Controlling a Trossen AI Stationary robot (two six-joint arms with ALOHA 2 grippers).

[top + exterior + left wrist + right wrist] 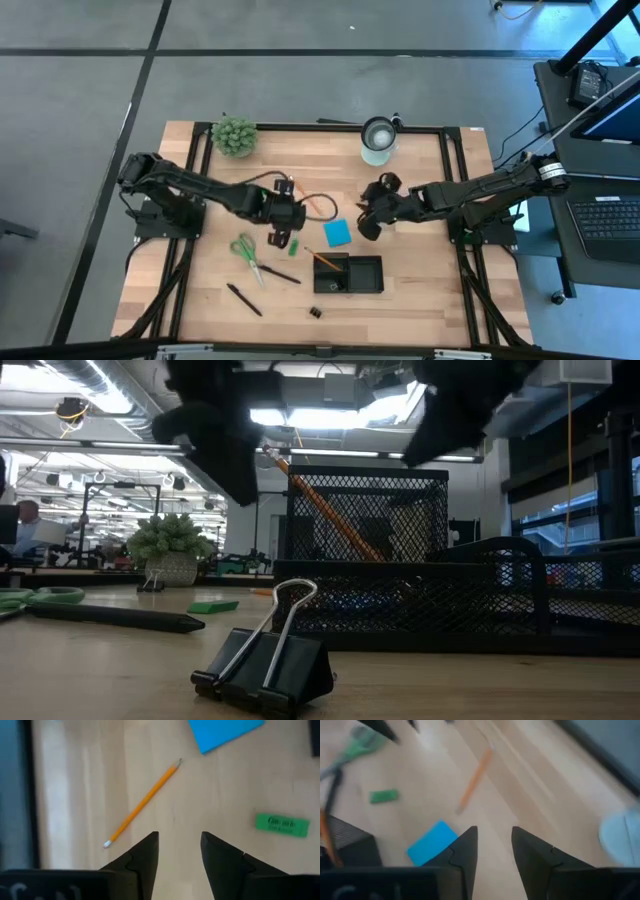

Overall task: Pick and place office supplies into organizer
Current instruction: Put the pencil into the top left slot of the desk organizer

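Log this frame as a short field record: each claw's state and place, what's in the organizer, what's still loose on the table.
left claw: open, empty, above the loose pencil and green eraser
right claw: open, empty, near the blue note pad
organizer: black mesh, one pencil leaning in the left compartment
loose: scissors, two pens, binder clip

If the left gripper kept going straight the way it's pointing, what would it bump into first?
Probably just the bare wooden table. The left gripper is open, and its line runs between the orange pencil and the green eraser, touching neither. Depth is hard to judge.
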